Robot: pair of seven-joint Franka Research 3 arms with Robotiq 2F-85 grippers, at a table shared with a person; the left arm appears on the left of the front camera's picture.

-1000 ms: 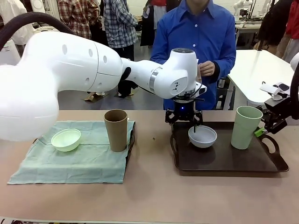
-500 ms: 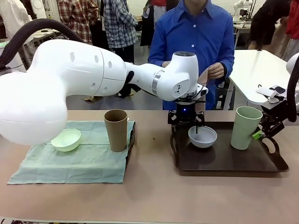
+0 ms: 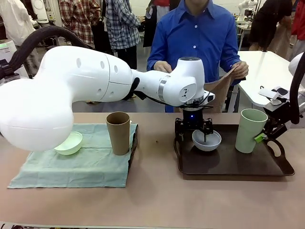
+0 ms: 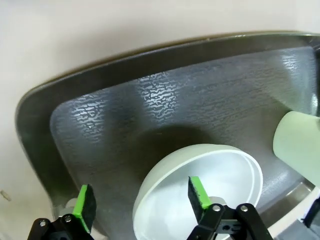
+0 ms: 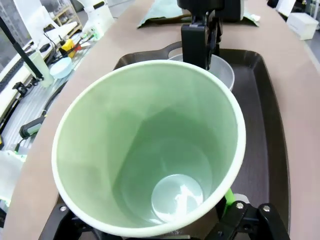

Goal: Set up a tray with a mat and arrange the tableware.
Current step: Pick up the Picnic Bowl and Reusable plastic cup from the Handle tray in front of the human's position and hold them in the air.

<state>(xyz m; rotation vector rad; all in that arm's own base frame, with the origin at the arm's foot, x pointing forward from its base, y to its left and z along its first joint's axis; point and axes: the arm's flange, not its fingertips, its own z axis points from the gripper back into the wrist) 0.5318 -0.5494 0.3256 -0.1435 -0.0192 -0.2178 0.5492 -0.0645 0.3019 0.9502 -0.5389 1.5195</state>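
Noted since a second ago: left jaws lowered and narrowed over the left rim of the white bowl (image 3: 212, 138), right jaws drawn in on the pale green cup (image 3: 251, 130), brown sheet (image 3: 220, 90) raised by the person's hands (image 3: 240, 70) beyond the tray (image 3: 228, 164).

Found left jaws spread astride the bowl rim, one pad (image 4: 197, 192) inside, the other outside and clear of the wall; nothing pinched yet. Found right jaws either side of the cup, pads at its wall; cannot tell whether pressed home.

Located bowl at left of the tray, cup at right. Located mint green bowl (image 3: 71, 143) and brown cup (image 3: 118, 132) well apart from these, on the green cloth (image 3: 71, 167) at the left of the surface (image 3: 157, 195).

Judged risks:
- Thin rim pinch tipping or dropping the bowl on lift.
- Outer finger catching the tray wall.
- Tall cup slipping or toppling under a loose grip.
- Sheet fouling an arm if slid in early.
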